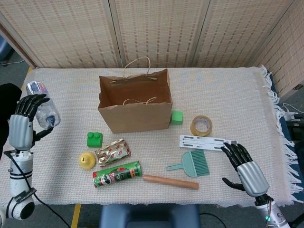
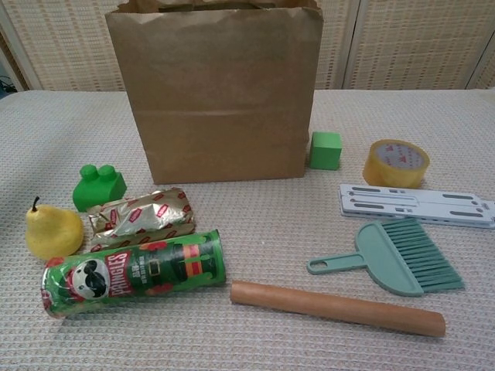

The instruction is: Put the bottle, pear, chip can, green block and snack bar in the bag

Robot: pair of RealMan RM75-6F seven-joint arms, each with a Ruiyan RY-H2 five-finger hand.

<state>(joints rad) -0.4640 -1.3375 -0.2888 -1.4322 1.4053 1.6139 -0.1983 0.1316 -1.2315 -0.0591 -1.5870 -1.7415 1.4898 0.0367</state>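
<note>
My left hand (image 1: 23, 124) grips the clear water bottle (image 1: 43, 108) in the air over the table's left edge, with the bottle tilted and its cap toward the upper left. The open brown paper bag (image 1: 135, 111) (image 2: 216, 93) stands upright mid-table. In front of it lie a green studded block (image 1: 94, 138) (image 2: 99, 186), a yellow pear (image 1: 87, 160) (image 2: 52, 230), a foil snack bar (image 1: 112, 151) (image 2: 141, 215) and a green chip can (image 1: 117, 174) (image 2: 135, 272) on its side. My right hand (image 1: 247, 168) hovers open at the front right, holding nothing. Neither hand shows in the chest view.
A green cube (image 1: 176, 117) (image 2: 326, 150) sits at the bag's right corner. Right of it are a tape roll (image 1: 201, 125) (image 2: 396, 163), a white rail (image 1: 206, 141) (image 2: 418, 205), a teal hand brush (image 1: 192, 164) (image 2: 402, 256) and a wooden rod (image 1: 171, 182) (image 2: 336, 308).
</note>
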